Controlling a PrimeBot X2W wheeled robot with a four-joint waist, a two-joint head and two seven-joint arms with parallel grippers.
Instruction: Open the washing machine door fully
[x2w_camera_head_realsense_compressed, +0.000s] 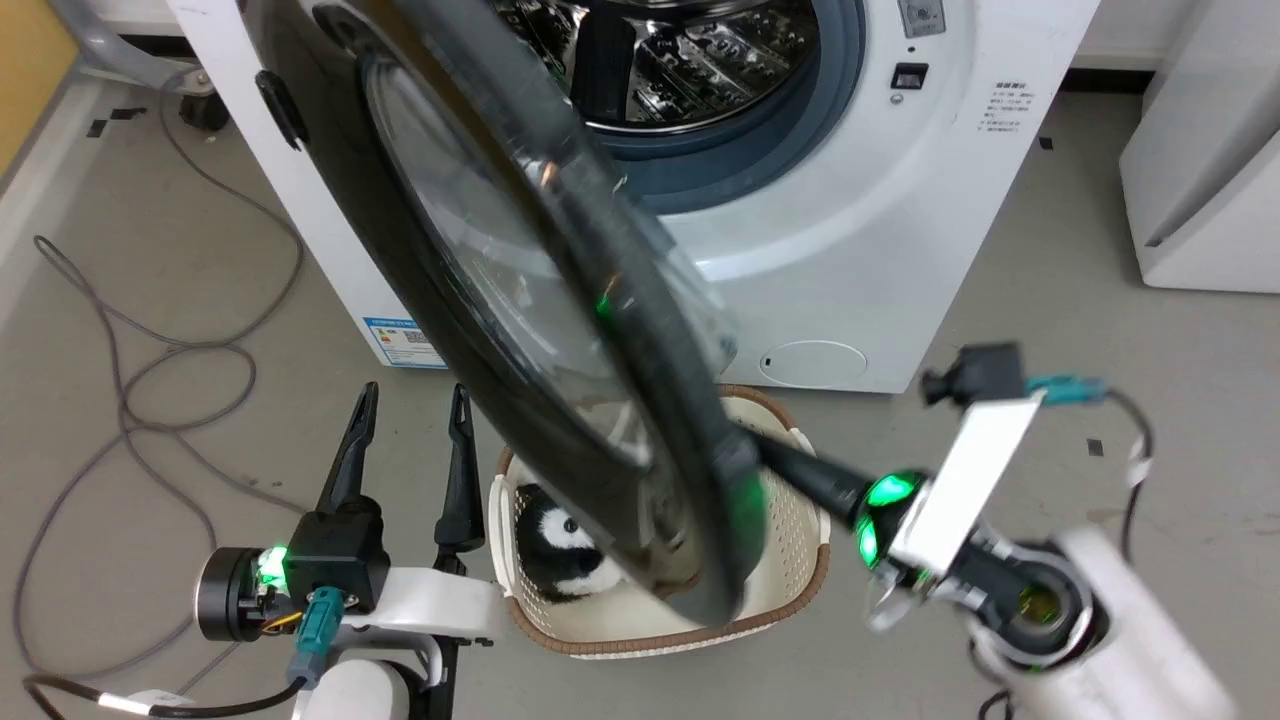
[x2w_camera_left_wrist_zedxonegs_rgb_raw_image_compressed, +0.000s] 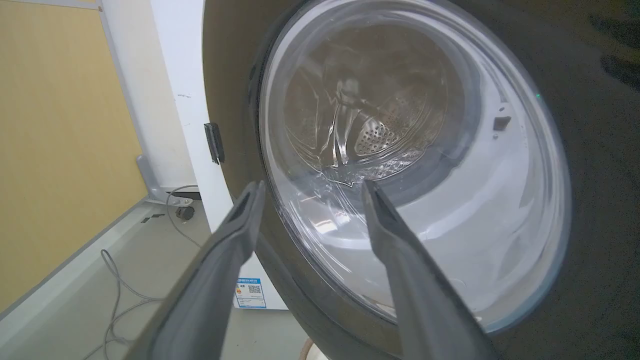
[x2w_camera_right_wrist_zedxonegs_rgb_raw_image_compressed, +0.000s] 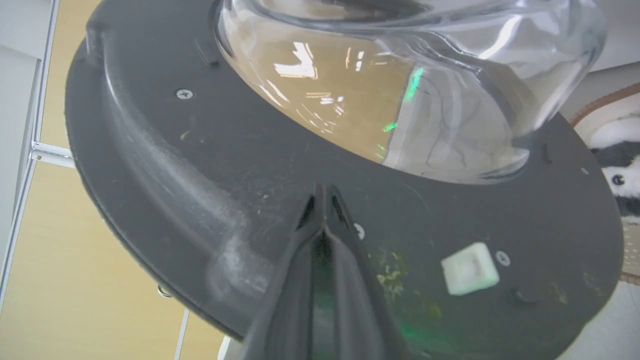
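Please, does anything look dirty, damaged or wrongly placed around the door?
The inner face of the washing machine door shows whitish scuffs and yellowish stains beside the shut right end effector. A basket holding a panda toy stands below the door, and loose cables lie on the floor.

A: A home laundry room?
B: More a test lab. The washing machine (x2w_camera_head_realsense_compressed: 850, 250) stands on a bare grey floor (x2w_camera_head_realsense_compressed: 1060, 320) dotted with black tape marks (x2w_camera_head_realsense_compressed: 100, 127). Loose cables (x2w_camera_head_realsense_compressed: 301, 258) trail beside it, by a yellow partition panel (x2w_camera_left_wrist_zedxonegs_rgb_raw_image_compressed: 50, 150).
A: And the plush panda (x2w_camera_head_realsense_compressed: 560, 550) in the basket (x2w_camera_head_realsense_compressed: 790, 560)?
B: Stand-in laundry.
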